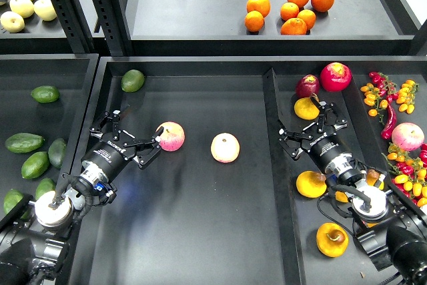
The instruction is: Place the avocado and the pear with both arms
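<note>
Several dark green avocados [25, 142] lie in the left tray, left of my left arm. My left gripper [135, 129] is open and empty in the middle tray, one finger close beside a pink-and-cream apple [170, 136]. Yellow-orange pears lie in the right tray: one at the back [306, 108], one beside my right arm [311, 183], and one at the front [332, 239]. My right gripper [304, 125] is open and empty, just in front of the back pear.
A second apple [225, 147] lies mid-tray. A lighter green fruit [133, 80] sits at the middle tray's back left. Red fruits [335, 76] lie at the right tray's back, chillies and small tomatoes [387, 101] in a separate tray at the far right. Oranges [293, 11] sit on the shelf. A divider wall [275, 158] separates the trays.
</note>
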`<move>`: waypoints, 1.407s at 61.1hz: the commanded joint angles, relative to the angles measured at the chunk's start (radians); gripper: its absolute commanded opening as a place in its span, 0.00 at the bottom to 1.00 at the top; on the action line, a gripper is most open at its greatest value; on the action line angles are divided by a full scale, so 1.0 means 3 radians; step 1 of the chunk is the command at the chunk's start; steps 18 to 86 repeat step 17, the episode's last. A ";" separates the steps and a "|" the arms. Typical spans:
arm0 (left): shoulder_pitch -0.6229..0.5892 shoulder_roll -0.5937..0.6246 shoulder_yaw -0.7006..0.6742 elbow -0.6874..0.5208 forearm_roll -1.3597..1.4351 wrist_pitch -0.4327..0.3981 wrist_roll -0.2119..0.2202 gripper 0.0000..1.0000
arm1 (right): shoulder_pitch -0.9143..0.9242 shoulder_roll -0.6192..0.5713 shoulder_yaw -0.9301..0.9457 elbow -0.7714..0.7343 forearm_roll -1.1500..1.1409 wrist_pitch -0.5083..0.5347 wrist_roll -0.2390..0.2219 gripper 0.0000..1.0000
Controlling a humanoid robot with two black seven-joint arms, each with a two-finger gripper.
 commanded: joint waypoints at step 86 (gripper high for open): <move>-0.0002 0.0000 0.0003 -0.0015 -0.0003 0.0000 0.0000 0.99 | 0.0000 0.0000 0.0001 0.0005 0.0000 0.0000 0.0000 0.99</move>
